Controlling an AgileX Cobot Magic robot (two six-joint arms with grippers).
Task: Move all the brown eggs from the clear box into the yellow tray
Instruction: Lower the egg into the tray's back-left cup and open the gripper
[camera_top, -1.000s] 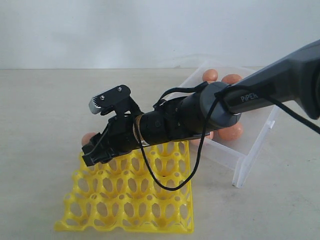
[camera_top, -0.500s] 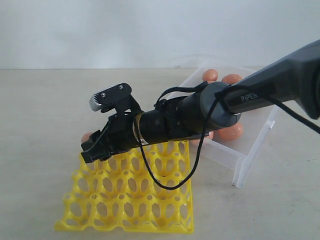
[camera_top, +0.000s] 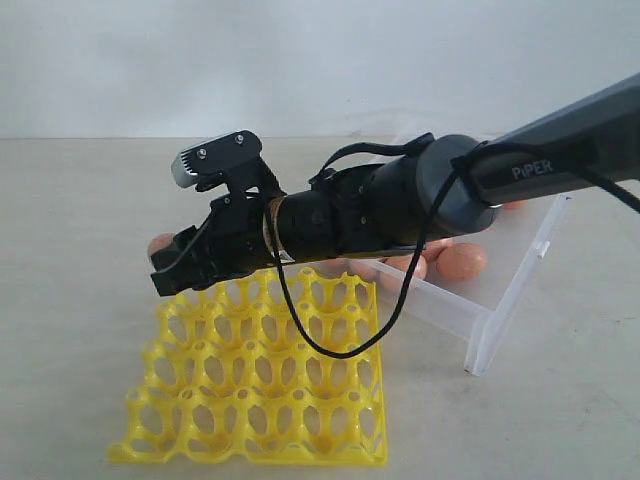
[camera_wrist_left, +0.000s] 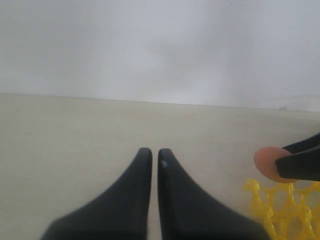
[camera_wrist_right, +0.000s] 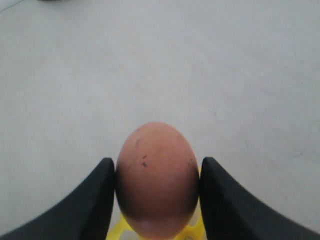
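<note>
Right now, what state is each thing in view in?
right end effector: shut on held egg
held egg: gripped at a corner of yellow tray
left end effector: shut, empty
yellow tray: visible cups empty
clear box: open, other eggs inside

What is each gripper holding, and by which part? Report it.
The right gripper grips one smooth orange-brown oval egg by its two opposite sides. The left gripper holds nothing, jaws together.
</note>
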